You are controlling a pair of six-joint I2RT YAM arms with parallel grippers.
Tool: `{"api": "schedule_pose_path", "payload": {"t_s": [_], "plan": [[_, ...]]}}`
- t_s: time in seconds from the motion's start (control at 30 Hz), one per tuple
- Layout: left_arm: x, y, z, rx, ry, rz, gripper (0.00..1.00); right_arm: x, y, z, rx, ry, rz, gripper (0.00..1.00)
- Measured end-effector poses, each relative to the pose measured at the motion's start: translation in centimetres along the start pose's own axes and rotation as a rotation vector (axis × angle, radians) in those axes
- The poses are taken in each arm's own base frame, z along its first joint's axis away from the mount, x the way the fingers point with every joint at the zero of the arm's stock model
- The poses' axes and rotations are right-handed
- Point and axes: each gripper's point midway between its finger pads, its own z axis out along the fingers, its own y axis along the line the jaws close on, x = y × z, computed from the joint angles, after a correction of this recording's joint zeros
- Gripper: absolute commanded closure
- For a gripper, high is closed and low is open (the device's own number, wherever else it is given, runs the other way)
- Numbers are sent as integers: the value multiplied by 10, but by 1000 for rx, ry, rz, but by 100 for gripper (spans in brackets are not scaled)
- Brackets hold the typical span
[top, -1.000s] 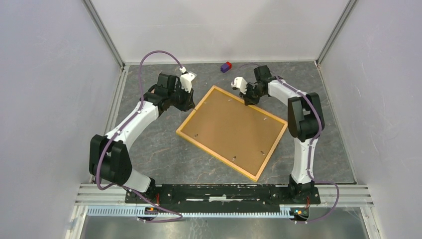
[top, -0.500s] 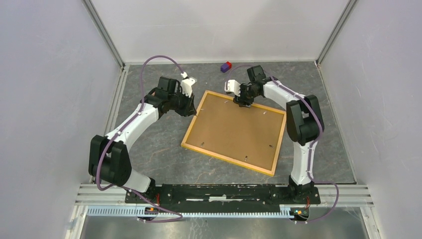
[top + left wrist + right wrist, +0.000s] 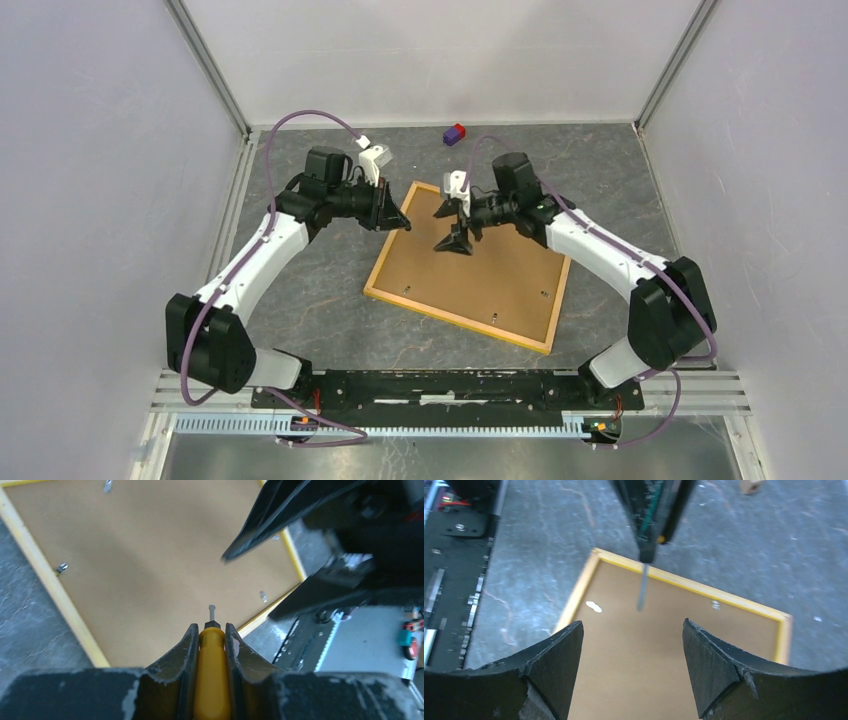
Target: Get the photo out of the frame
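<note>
Left gripper (image 3: 211, 627) clamps a yellow screwdriver (image 3: 212, 680); right gripper (image 3: 630, 625) gapes empty above the frame (image 3: 456, 321), face-down mid-picture. I judge the clips (image 3: 61, 568) unturned, the photo unseen inside.

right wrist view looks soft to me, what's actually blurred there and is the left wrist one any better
Right wrist: the screwdriver and left hand at the top are smeared, and the frame is soft; left wrist: the screwdriver handle is crisp, but the right hand is a dark blur; top external: sharp, evenly lit, only faint shadows.
</note>
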Motion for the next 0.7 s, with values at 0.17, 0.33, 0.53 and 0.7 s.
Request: {"api": "schedule_pose_path", "payload": {"t_s": [0.17,0.33,0.53,0.7], "plan": [[-14,-25,-8,94,-58,0,96,-7,30,22,-75,-8,45,40],[-11,-35,-8,155,-65,-27,95,-8,40,35,-99,-5,73,64],[-4,-38,-8,174,-45,-49,70,1,33,42,-70,19,122,100],[4,-36,-9,164,-12,-50,52,2,33,42,-65,32,127,100]]}}
